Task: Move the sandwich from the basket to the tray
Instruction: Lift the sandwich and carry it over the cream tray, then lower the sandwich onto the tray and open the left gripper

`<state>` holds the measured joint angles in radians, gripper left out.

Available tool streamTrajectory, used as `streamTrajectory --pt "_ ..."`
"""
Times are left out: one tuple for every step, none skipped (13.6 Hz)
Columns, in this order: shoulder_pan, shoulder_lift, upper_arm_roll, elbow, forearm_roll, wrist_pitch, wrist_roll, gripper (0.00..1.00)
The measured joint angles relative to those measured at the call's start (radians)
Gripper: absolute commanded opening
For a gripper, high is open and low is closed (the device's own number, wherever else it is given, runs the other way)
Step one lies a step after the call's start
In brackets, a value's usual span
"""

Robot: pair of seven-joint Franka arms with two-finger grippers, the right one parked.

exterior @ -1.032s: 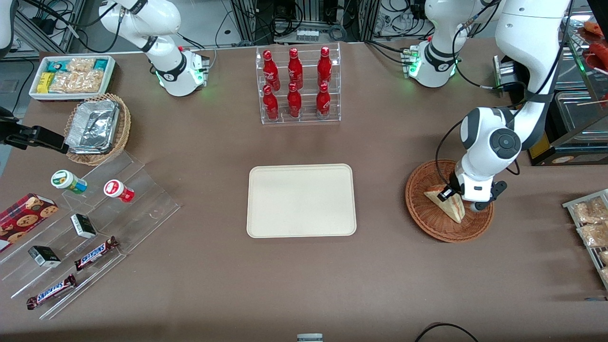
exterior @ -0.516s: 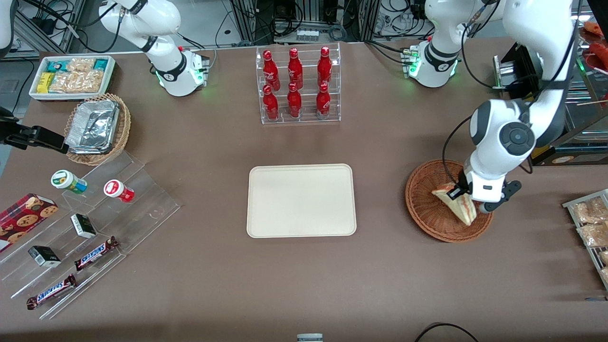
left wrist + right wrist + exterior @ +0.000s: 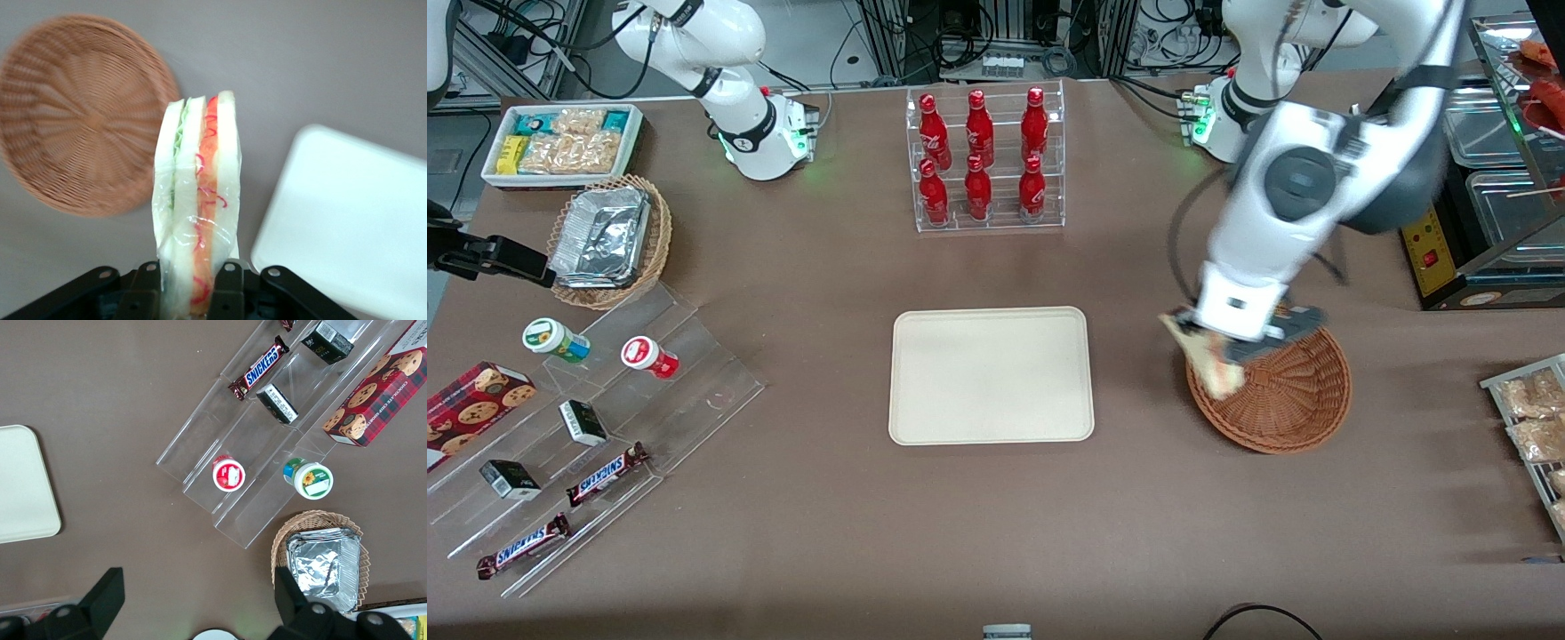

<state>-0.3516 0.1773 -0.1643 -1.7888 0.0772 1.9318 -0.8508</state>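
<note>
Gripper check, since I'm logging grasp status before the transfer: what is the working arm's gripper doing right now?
Gripper: shut on the sandwich, lifted over the basket rim nearest the tray.

Counts: 1 sandwich (image 3: pixel 1209 360), pinched in the hand (image 3: pixel 1232 342) above basket (image 3: pixel 1280 400) rim. 1 tray (image 3: pixel 991 374). 6 red bottles (image 3: pixel 978 151) in 1 rack. 2 Snickers (image 3: pixel 605 474). 2 lidded cups (image 3: pixel 556 340). 1 cookie box (image 3: pixel 471 409). 2 dark small boxes (image 3: pixel 583 422). 1 foil-tray basket (image 3: pixel 605 240). 1 snack bin (image 3: pixel 560 142).
</note>
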Motion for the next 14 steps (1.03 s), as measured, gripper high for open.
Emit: streamTrajectory --pt "-0.053 0.018 -0.002 0.004 -0.001 0.003 -0.006 0.02" --pt "-0.103 0.044 -0.003 0.014 -0.001 0.009 -0.011 0.03" --pt "-0.149 0.081 -0.003 0.033 -0.001 0.018 -0.012 0.03" --pt "-0.186 0.124 -0.003 0.064 -0.001 0.027 -0.013 0.03" --pt "-0.216 0.175 -0.003 0.106 -0.001 0.035 -0.013 0.03" --pt "-0.239 0.23 -0.003 0.155 -0.001 0.039 -0.013 0.03" --pt "-0.261 0.286 -0.002 0.208 -0.001 0.043 -0.012 0.03" --pt "-0.281 0.342 -0.002 0.257 -0.001 0.06 -0.012 0.03" --pt "-0.299 0.392 -0.001 0.298 0.001 0.086 -0.012 0.03" --pt "-0.316 0.435 -0.001 0.327 0.009 0.118 -0.012 0.03" --pt "-0.328 0.468 0.001 0.344 0.024 0.152 -0.012 0.03" --pt "-0.334 0.495 0.001 0.358 0.041 0.183 -0.012 0.03" --pt "-0.336 0.524 0.002 0.376 0.062 0.204 -0.012 0.03" --pt "-0.336 0.556 0.005 0.401 0.083 0.21 -0.012 0.03"
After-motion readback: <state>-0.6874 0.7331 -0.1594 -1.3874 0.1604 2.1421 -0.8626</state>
